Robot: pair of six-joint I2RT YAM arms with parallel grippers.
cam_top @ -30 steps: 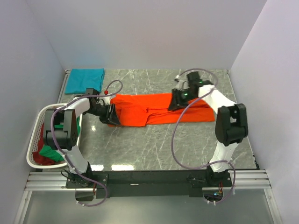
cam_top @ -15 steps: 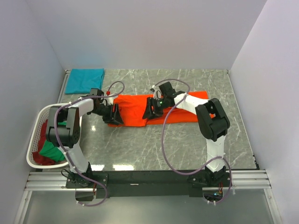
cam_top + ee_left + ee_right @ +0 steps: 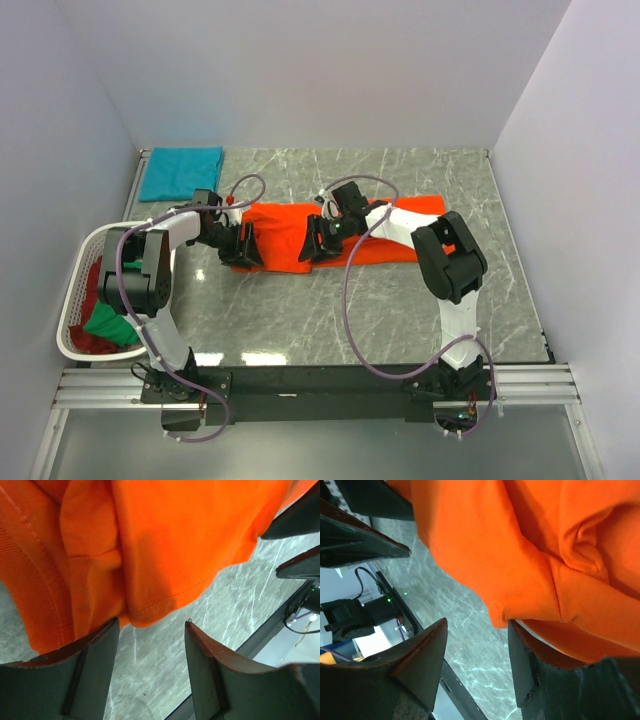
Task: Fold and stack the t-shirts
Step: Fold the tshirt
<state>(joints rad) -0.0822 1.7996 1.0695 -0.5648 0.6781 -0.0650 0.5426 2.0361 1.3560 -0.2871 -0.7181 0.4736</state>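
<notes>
Both arms reach low across the bench [image 3: 300,320]. The left pincer [image 3: 244,246] sits at the nine-o'clock end of the orange t-shirt [image 3: 283,230] and the right pincer [image 3: 311,243] at its six-o'clock hem, both wide and gripping nothing. The teal t-shirt [image 3: 181,171] lies at eleven o'clock. The basket [image 3: 72,305] at eight holds the green t-shirt [image 3: 108,325] and the dark red t-shirt [image 3: 88,283].

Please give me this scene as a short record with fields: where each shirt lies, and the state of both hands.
orange t-shirt: lying on the table, partly folded
teal t-shirt: folded, at the table's far left corner
green t-shirt: crumpled in the basket
dark red t-shirt: crumpled in the same basket
left hand: open, at the orange shirt's left end
right hand: open, at the middle of its near edge
</notes>
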